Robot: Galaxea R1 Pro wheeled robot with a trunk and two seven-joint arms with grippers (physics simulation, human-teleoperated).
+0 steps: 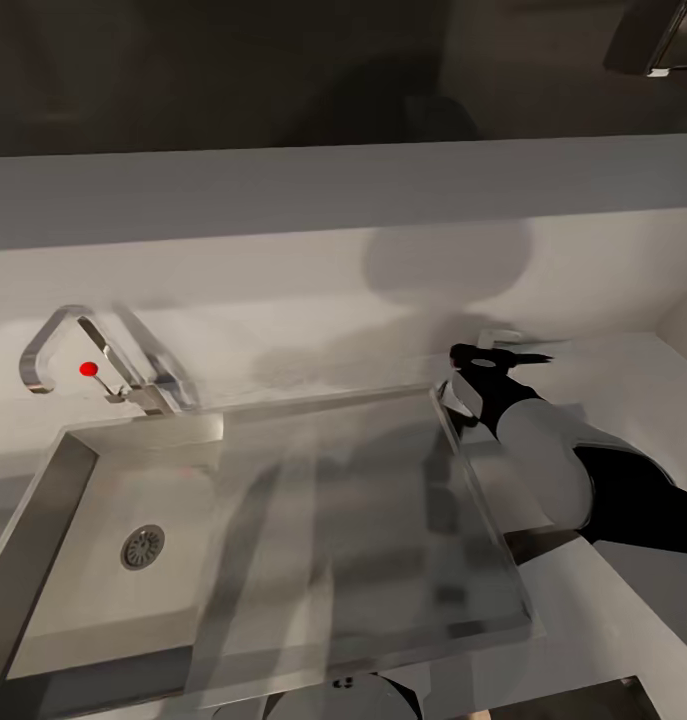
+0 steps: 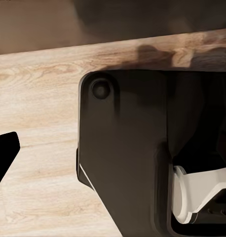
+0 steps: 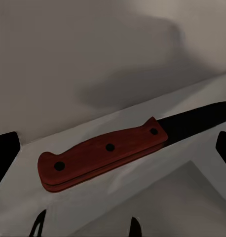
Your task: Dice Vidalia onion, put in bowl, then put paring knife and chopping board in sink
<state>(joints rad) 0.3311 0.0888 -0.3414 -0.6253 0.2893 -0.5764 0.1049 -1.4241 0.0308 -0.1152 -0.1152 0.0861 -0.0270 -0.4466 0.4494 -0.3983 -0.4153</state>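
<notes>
Sink [image 1: 73, 480]: grey steel basin recessed in the light countertop [image 1: 623, 380], round drain near its left side, angular chrome tap with red knob behind. Paring knife [image 3: 105, 155]: reddish riveted handle, dark blade, lying flat by a sink corner.

Kitchen, simulator-rendered. Recessed steel sink [image 1: 73, 500] with round drain [image 1: 142, 547], angular chrome tap [image 1: 63, 350] with red knob [image 1: 86, 369], set in pale glossy surface [image 1: 623, 400]. Paring knife [image 3: 100, 155] lying near. Wood-grain floor [image 2: 34, 123] below.
</notes>
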